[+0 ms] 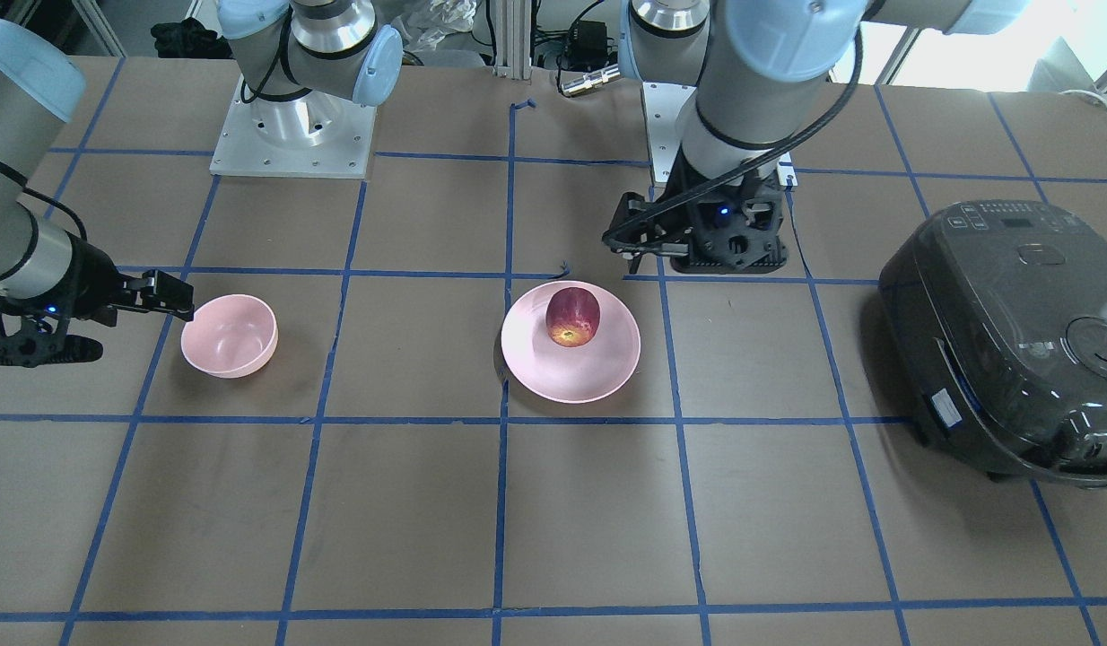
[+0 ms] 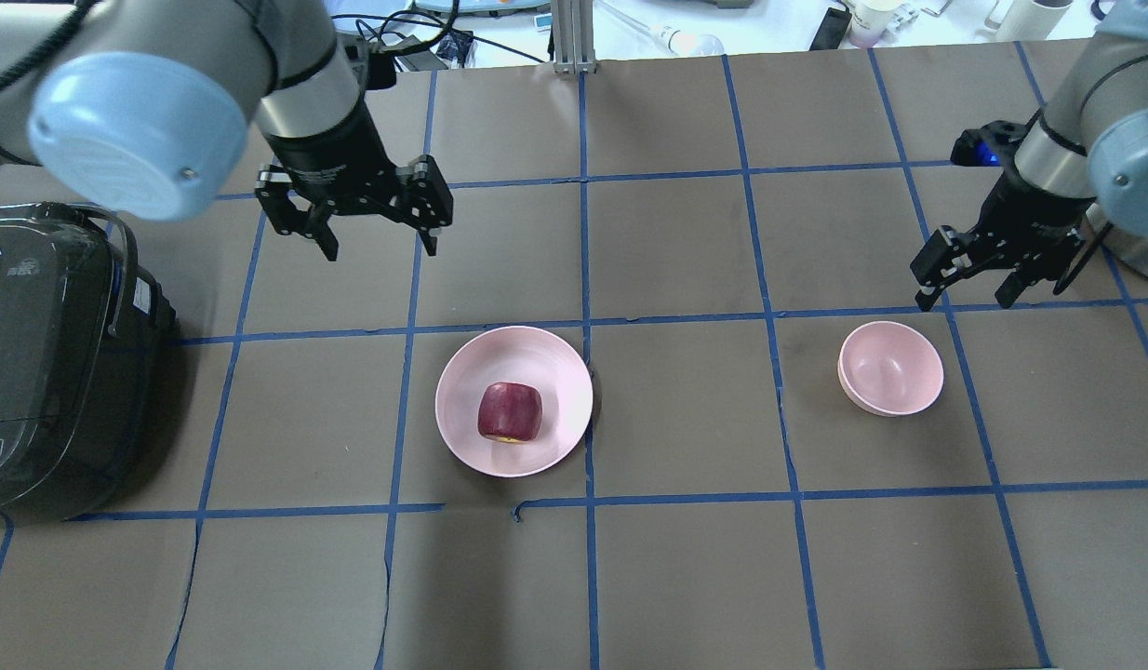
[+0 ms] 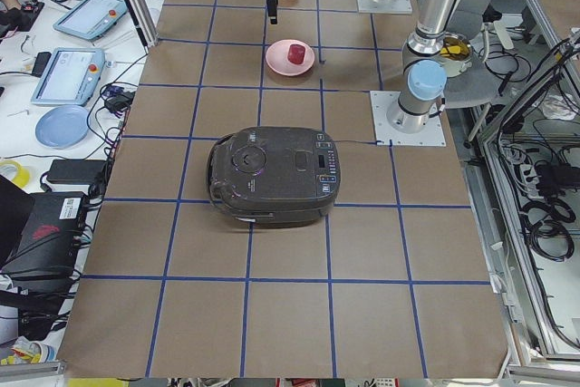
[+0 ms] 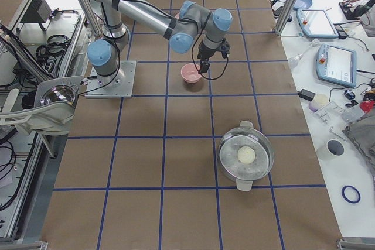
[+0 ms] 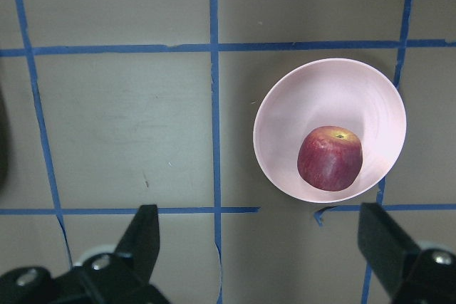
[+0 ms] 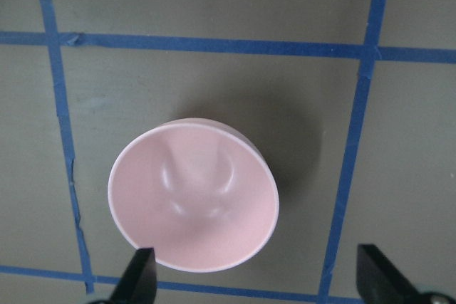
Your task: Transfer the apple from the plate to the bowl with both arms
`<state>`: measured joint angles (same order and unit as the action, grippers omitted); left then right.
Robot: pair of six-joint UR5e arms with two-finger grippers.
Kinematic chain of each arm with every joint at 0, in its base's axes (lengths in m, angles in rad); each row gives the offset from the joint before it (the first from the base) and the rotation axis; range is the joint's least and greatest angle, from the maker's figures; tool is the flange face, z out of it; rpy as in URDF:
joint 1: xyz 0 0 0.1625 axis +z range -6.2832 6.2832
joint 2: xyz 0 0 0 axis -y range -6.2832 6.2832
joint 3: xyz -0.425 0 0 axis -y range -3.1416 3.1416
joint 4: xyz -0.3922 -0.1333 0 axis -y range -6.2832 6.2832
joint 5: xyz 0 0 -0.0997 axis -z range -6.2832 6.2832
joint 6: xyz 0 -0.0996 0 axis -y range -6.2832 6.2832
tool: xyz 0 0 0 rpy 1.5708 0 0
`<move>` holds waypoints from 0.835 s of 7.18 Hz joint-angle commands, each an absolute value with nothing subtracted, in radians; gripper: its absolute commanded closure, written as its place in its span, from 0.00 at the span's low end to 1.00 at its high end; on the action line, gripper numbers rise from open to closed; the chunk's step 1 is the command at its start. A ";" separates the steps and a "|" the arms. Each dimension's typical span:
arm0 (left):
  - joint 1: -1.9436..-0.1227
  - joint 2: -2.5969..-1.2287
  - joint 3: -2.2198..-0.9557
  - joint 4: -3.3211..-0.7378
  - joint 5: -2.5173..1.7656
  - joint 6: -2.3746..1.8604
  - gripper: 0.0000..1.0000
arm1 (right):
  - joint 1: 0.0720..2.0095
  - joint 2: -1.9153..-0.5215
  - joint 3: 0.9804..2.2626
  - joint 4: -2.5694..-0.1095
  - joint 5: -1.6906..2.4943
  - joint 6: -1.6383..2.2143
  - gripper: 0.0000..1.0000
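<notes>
The dark red apple lies on the pale pink plate near the table's middle; both also show in the overhead view, the apple on the plate, and in the left wrist view, the apple on the plate. The empty pink bowl stands apart on the robot's right and shows in the right wrist view. My left gripper is open and empty, hovering on the robot's side of the plate. My right gripper is open and empty, just beside the bowl.
A black rice cooker stands at the table's left end, also seen in the front view. A steel pot sits further along on the robot's right. Blue tape lines grid the brown table.
</notes>
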<state>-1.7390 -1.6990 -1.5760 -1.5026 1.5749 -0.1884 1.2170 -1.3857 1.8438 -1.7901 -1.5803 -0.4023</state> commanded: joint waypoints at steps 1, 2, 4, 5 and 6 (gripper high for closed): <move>-1.827 -1.747 -1.737 -1.291 1.582 -0.236 0.00 | 1.215 -1.352 2.004 -2.000 -1.591 -0.403 0.00; -1.830 -1.752 -1.850 -1.155 1.575 -0.239 0.00 | 1.216 -1.330 2.029 -2.049 -1.591 -0.403 0.00; -1.876 -1.753 -2.011 -0.924 1.586 -0.271 0.00 | 1.215 -1.296 2.031 -2.077 -1.600 -0.400 0.22; -1.894 -1.770 -2.040 -0.879 1.585 -0.287 0.00 | 1.215 -1.295 2.031 -2.069 -1.600 -0.396 0.64; -1.899 -1.779 -2.064 -0.823 1.586 -0.282 0.00 | 1.215 -1.296 2.031 -2.065 -1.600 -0.388 0.90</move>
<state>-1.8848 -1.7662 -2.0234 -0.8984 1.5843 -0.2772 1.2152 -1.2979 2.0302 -2.0688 -1.5995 -0.3960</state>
